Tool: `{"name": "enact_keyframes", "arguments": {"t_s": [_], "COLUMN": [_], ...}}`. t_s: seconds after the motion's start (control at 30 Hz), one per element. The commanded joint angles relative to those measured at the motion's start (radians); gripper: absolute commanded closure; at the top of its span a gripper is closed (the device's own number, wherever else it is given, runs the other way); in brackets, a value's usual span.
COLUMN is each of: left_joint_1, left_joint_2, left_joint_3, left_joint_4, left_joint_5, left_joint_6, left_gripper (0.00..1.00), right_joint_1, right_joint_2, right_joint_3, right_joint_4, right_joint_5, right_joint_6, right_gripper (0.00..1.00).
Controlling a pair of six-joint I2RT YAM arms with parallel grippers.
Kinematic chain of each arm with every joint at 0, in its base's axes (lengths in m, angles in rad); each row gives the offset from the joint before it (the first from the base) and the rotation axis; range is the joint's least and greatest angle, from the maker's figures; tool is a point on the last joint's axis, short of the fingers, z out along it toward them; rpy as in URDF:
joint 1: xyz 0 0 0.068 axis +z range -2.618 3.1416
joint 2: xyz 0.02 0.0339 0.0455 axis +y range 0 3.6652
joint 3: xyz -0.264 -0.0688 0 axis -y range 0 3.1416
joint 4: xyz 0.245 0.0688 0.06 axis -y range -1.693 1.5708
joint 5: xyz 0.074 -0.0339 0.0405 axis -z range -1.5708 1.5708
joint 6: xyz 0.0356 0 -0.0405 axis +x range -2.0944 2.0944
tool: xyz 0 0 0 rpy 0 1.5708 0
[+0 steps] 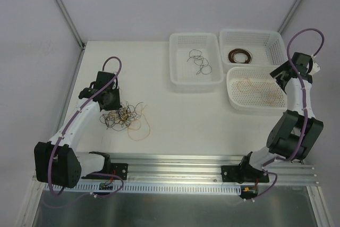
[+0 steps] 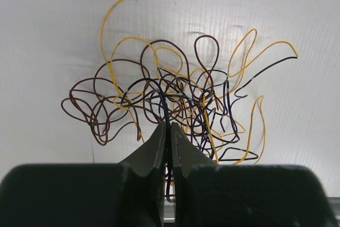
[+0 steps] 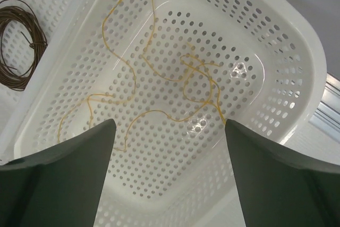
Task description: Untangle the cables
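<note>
The cables point(image 1: 123, 115) lie as a tangle of thin yellow, black and dark brown wires on the white table, left of centre. My left gripper point(image 1: 111, 99) sits at the tangle's left edge. In the left wrist view the gripper point(image 2: 169, 127) is shut on a black cable point(image 2: 166, 104) that runs between the jaws into the tangle point(image 2: 180, 99). My right gripper point(image 1: 279, 75) hangs over the near right basket point(image 1: 255, 109). In its wrist view the right gripper point(image 3: 170, 122) is open and holds nothing, with a yellow cable point(image 3: 154, 111) lying loose on the basket floor below.
A middle basket point(image 1: 171, 59) holds a few black cables point(image 1: 199, 62). The back right basket point(image 1: 249, 32) holds a brown coil point(image 1: 240, 56), which also shows as the coil point(image 3: 13, 81) in the right wrist view. A loose yellow loop point(image 1: 139, 128) trails from the tangle.
</note>
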Motion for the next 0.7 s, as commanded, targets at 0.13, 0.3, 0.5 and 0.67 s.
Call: {"name": "enact_keyframes", "arguments": {"t_s": [0.13,0.3,0.5,0.67], "left_joint_1": [0.012,0.010,0.010,0.010], "left_joint_2": [0.010,0.009,0.001,0.004], "left_joint_3": [0.025,0.025,0.019,0.011], "left_joint_4": [-0.016,-0.008,0.013,0.036], "left_joint_5": [0.051,0.100,0.182,0.265], "left_joint_6": [-0.001,0.003,0.011,0.014], "left_gripper": [1.00,1.00,1.00,1.00], "right_joint_1": [0.065,0.179,0.500,0.760], "right_joint_2": [-0.203,-0.288,-0.345,-0.333], "right_joint_3": [-0.012,-0.040,-0.142,-0.267], "right_joint_4": [-0.018,-0.001,0.092,0.293], "right_joint_5": [0.008,-0.094,-0.294,-0.464], "right_joint_6": [-0.011,-0.096,-0.195,-0.226], "right_gripper": [0.11,0.11,0.12,0.17]}}
